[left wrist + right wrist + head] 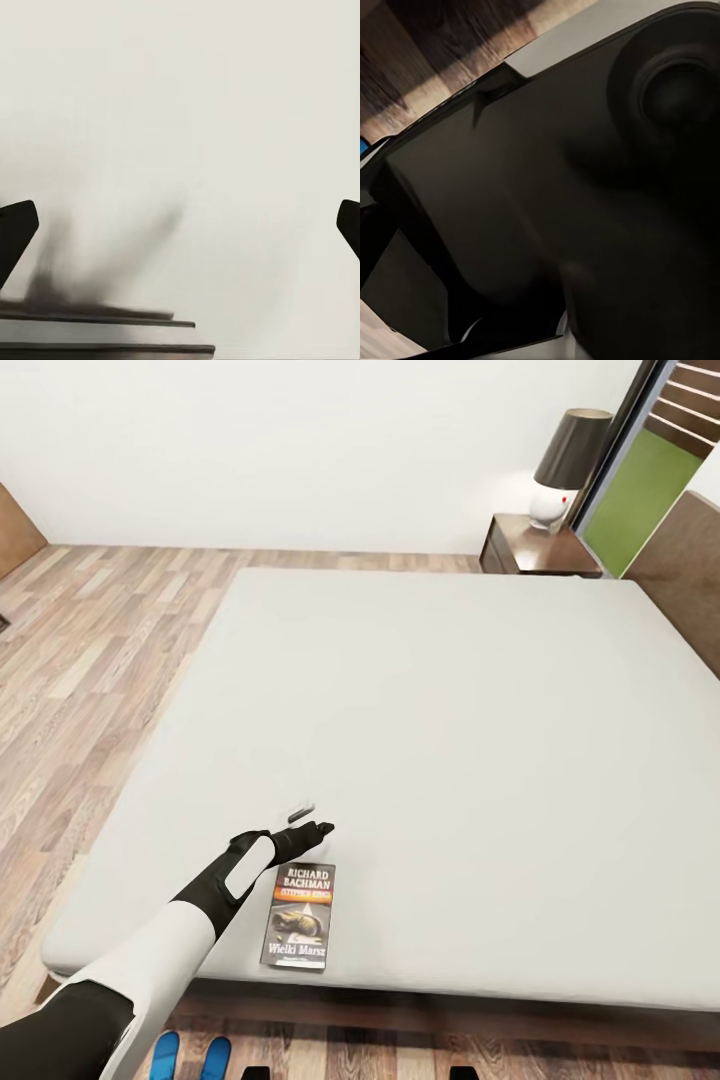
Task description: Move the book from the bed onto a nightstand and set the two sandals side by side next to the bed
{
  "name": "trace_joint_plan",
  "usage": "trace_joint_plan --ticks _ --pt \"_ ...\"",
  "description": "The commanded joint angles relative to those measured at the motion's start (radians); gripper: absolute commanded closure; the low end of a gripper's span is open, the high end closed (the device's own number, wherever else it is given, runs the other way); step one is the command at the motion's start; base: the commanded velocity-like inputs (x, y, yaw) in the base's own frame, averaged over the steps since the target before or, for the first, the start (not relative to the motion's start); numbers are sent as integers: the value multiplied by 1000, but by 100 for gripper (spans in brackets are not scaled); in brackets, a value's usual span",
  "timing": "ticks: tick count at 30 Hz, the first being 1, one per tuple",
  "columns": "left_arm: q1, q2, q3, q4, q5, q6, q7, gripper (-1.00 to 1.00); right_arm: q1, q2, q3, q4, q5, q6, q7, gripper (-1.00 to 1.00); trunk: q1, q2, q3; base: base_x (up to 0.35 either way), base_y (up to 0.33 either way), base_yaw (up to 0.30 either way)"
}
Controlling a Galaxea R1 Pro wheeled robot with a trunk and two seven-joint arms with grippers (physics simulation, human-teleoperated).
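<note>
The left gripper (pixel 308 822) hangs spread wide, empty, above the bed (pixel 450 740) just beyond the book (pixel 300 916); nightstand (pixel 535 547) (lamp (pixel 566 466) atop) stands far off; sandals (pixel 190 1056) on the floor (pixel 80 660).

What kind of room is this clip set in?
A bedroom, most likely: a large bed fills the view, with a nightstand carrying a lamp beside it, on wood-plank floor.
</note>
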Motion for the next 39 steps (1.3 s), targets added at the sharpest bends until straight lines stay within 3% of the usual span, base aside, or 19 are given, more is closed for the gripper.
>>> trace_joint_plan --ticks 1,11,39 --pt "0 1 -3 -1 10 2 6 -100 -1 0 0 3 -8 -2 5 -100 4 -8 -4 0 0 0" --pt "0 1 -3 -1 10 2 6 -100 -1 0 0 3 -8 -2 5 -100 42 -78 -35 0 0 0" --pt "0 1 -2 -3 12 3 6 -100 -1 0 0 3 -8 -2 5 -100 35 -64 -29 0 0 0"
